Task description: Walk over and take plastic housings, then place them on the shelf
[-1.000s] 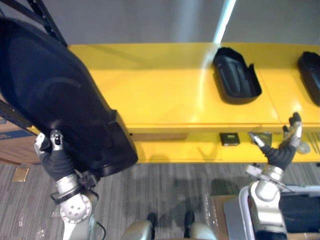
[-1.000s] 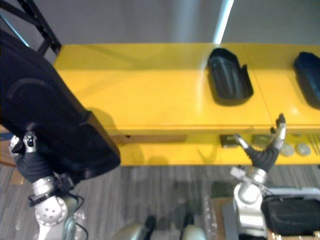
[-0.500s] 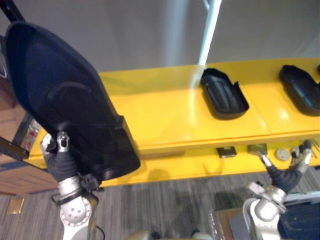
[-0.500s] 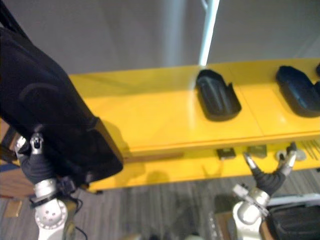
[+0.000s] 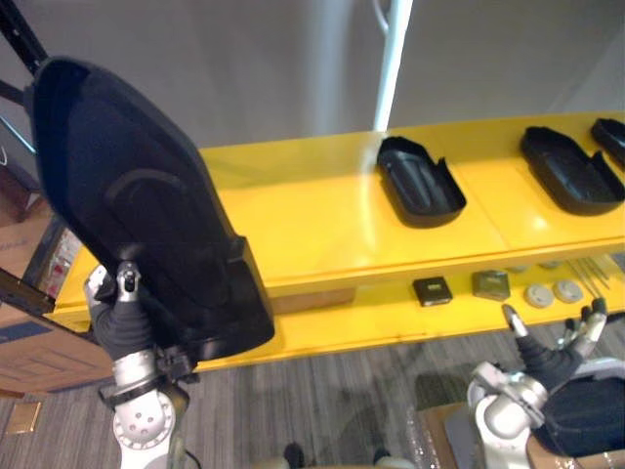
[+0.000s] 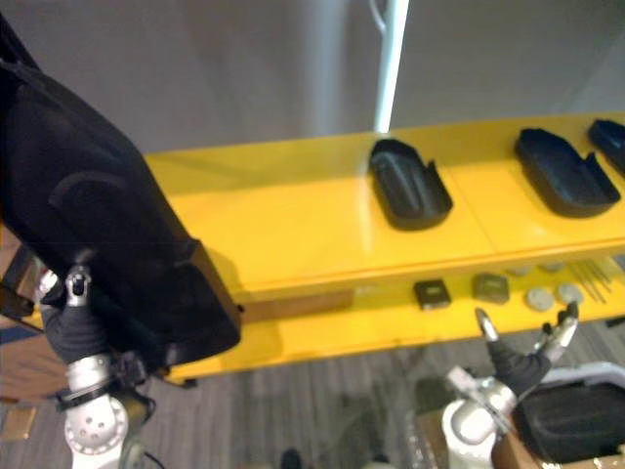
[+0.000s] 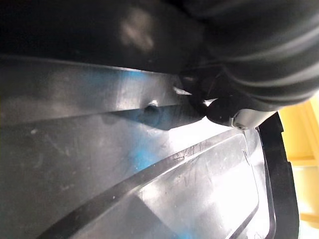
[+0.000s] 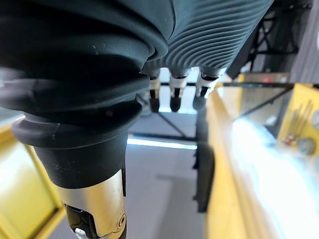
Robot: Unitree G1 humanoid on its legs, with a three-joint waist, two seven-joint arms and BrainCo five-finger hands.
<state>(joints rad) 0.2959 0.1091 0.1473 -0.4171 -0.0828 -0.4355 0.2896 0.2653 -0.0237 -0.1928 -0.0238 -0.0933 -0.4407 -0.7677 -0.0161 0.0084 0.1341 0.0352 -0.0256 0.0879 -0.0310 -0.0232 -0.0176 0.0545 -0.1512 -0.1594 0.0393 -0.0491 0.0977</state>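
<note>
My left hand [image 5: 122,315] holds a large black plastic housing [image 5: 137,205] upright at the left, thumb on its lower edge, in front of the yellow shelf's [image 5: 312,220] left end. The left wrist view shows the housing's glossy inside [image 7: 124,169] right against the hand. Three more black housings lie on the shelf top: one in the middle [image 5: 420,181], two at the right [image 5: 569,168] [image 5: 610,132]. My right hand [image 5: 557,357] hangs open and empty below the shelf's lower tier at the right, and its straight fingers [image 8: 172,97] show in the right wrist view.
The lower tier holds a small black square [image 5: 432,290], a grey block [image 5: 491,284] and round discs [image 5: 552,291]. A bin with another black housing [image 5: 586,415] stands at the lower right. Cardboard boxes [image 5: 39,337] and a black rack frame [image 5: 20,39] are at the left. A white pole [image 5: 391,63] rises behind the shelf.
The camera has shifted, bringing more of the shelf's right end into view. The left hand still holds the housing up. The right hand has dropped from the lower tier's level to below it.
</note>
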